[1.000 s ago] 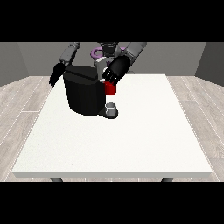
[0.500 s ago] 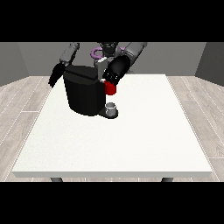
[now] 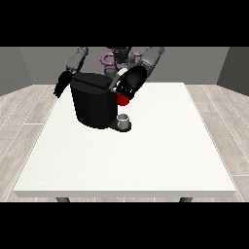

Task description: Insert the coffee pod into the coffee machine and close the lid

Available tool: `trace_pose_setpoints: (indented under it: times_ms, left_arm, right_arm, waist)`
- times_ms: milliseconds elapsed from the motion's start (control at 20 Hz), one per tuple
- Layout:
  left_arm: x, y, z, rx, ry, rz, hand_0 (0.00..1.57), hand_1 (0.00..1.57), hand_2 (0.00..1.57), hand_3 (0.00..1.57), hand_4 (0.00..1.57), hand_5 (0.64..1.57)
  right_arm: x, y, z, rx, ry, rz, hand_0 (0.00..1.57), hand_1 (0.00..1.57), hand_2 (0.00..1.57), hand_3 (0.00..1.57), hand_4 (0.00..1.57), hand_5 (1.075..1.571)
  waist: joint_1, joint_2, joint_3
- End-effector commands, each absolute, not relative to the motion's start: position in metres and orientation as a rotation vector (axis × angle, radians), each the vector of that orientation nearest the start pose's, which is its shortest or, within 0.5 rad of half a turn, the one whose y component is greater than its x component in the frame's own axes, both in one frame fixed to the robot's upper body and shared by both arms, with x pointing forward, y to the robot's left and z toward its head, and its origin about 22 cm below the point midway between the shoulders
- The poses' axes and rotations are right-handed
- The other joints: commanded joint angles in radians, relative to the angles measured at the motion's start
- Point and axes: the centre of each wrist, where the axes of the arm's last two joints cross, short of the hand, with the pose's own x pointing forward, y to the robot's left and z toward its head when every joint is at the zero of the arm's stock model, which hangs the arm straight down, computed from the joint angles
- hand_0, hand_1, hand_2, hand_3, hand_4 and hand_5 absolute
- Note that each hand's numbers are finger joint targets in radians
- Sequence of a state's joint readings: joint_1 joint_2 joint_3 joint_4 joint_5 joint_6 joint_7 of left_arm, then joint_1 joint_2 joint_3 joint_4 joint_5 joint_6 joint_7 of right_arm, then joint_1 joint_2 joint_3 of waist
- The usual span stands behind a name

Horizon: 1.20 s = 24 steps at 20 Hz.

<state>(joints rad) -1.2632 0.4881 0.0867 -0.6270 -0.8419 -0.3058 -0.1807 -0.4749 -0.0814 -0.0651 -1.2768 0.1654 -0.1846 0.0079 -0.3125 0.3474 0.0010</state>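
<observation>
Coffee machine (image 3: 93,104), black and blocky, stands on the far left part of the white table (image 3: 146,151), within reach of both arms; a judgement: set there so the hands can work its top from either side. The hand at the view's right (image 3: 130,82) is over the machine's front top corner, just above a red thing at the machine (image 3: 123,99) and touching or nearly touching it; likely placed there to work at the pod slot or lid, though which step cannot be told. Whether its fingers are curled or straight cannot be told. The hand at the view's left (image 3: 62,83) hangs beside the machine's far side, apart from it, fingers pointing down and relaxed, holding nothing; probably waiting or ready to steady the body. A small grey thing (image 3: 124,119) sits on the machine's base under the spout; cannot tell whether cup or pod. The coffee pod itself is not plainly seen. No brand, label or writing legible anywhere.
</observation>
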Motion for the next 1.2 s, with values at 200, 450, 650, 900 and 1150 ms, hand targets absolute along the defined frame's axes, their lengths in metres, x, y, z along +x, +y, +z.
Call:
trace_pose_setpoints:
  times_ms: [200, 450, 650, 900, 1150]
  left_arm:
    - [0.462, 0.257, 0.279, 0.832, -1.719, -1.116, 1.25, 1.25, 1.21, 0.96, 0.0, 1.571]
    - [0.461, 0.244, 0.299, 0.837, -1.749, -1.142, 1.22, 1.22, 1.2, 0.98, 0.0, 1.571]
    - [0.458, 0.271, 0.293, 0.916, -1.736, -1.149, 1.22, 1.22, 1.17, 0.89, 0.0, 1.571]
    - [0.456, 0.27, 0.298, 0.94, -1.762, -1.214, 0.92, 0.92, 0.98, 0.69, 0.0, 1.571]
    - [0.457, 0.26, 0.312, 1.031, -1.725, -1.2, 0.0, 0.0, 0.67, 0.54, 0.0, 1.571]
  right_arm:
    - [0.352, -0.192, 0.081, -0.258, -1.728, 0.135, 0.0, 0.0, 0.0, 0.0, 0.0, 1.571]
    - [0.358, -0.206, 0.073, -0.28, -1.74, 0.13, 0.0, 0.0, 0.0, 0.0, 0.07, 1.571]
    - [0.342, -0.182, 0.062, -0.264, -1.755, 0.155, 0.0, 0.0, 0.0, 0.0, 0.22, 1.571]
    - [0.354, -0.202, 0.076, -0.28, -1.772, 0.117, 0.0, 0.0, 0.0, 0.0, 0.11, 1.571]
    - [0.36, -0.187, 0.087, -0.292, -1.761, 0.117, 0.0, 0.0, 0.0, 0.0, 0.15, 1.571]
  waist:
    - [-0.024, 0.022, -0.0016]
    - [-0.006, 0.034, -0.0007]
    - [-0.028, 0.03, -0.0011]
    - [-0.004, 0.056, -0.0009]
    - [-0.014, 0.062, -0.0008]
